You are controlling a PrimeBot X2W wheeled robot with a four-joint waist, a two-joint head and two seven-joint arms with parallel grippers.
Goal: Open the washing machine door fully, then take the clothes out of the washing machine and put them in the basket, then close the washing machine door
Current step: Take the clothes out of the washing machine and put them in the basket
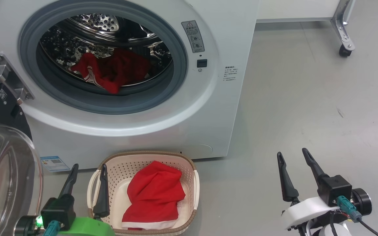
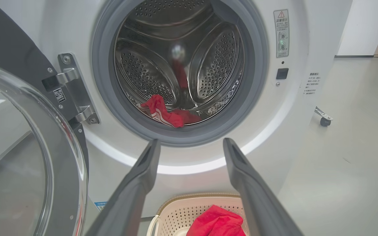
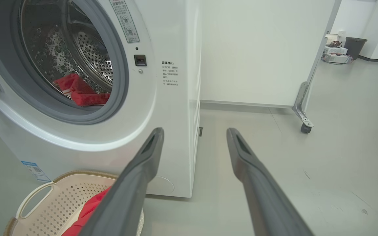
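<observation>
With left fingers and right fingers spread empty, I am judging the red garment slumped in the drum ahead of the left fingers as light and limp, best pinched at its bunched fold.

Bright, even room light; shadows are soft. Glare glints on the drum and door glass. Wrist views bow at the edges; near fingers blur.
</observation>
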